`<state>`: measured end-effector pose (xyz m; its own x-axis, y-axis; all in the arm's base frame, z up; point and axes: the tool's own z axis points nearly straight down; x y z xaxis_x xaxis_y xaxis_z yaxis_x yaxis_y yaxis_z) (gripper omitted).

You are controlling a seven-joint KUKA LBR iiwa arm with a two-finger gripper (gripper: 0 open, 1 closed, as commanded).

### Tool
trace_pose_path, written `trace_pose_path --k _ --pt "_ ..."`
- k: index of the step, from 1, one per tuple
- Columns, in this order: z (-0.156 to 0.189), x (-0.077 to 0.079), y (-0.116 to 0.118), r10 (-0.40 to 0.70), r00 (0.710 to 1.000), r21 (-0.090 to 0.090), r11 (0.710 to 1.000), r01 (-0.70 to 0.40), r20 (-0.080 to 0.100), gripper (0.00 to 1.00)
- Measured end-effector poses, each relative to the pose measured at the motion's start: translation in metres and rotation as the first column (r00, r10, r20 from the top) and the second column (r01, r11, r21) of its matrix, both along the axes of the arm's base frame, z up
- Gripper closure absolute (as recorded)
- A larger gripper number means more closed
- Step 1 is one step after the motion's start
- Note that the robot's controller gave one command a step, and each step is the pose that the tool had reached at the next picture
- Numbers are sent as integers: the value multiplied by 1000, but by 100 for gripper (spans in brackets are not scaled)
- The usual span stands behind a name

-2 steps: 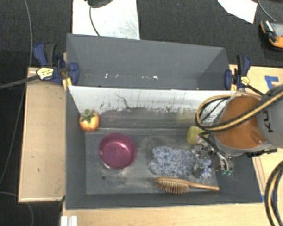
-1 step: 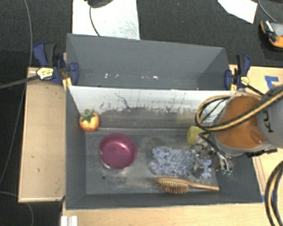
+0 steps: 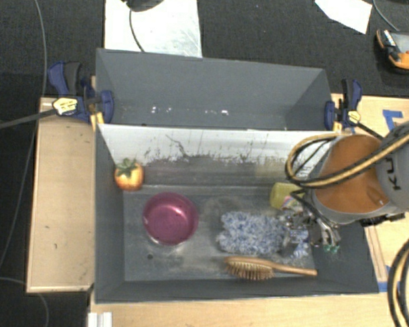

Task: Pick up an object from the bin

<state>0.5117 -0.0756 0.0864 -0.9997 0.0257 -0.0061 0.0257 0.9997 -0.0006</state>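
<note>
Wooden hairbrush (image 3: 268,268) at front; pincer (image 3: 301,230) over rt edge of blue cloth (image 3: 250,233), open/closed can't tell.

We are looking at a crumpled cloth (image 3: 250,233), blue speckled with white, which is lying in a loose, flattish heap on the floor of the bin (image 3: 214,86), right of the middle and towards the near wall. Its right edge is reaching under our gripper (image 3: 301,231).
</note>
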Motion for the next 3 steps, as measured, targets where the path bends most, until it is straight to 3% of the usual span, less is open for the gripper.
trace_pose_path --k 2,3 --pt "59 3 0 2 1000 -2 1000 -2 11 100" --pt "67 3 0 3 1000 -2 1000 -3 10 100"
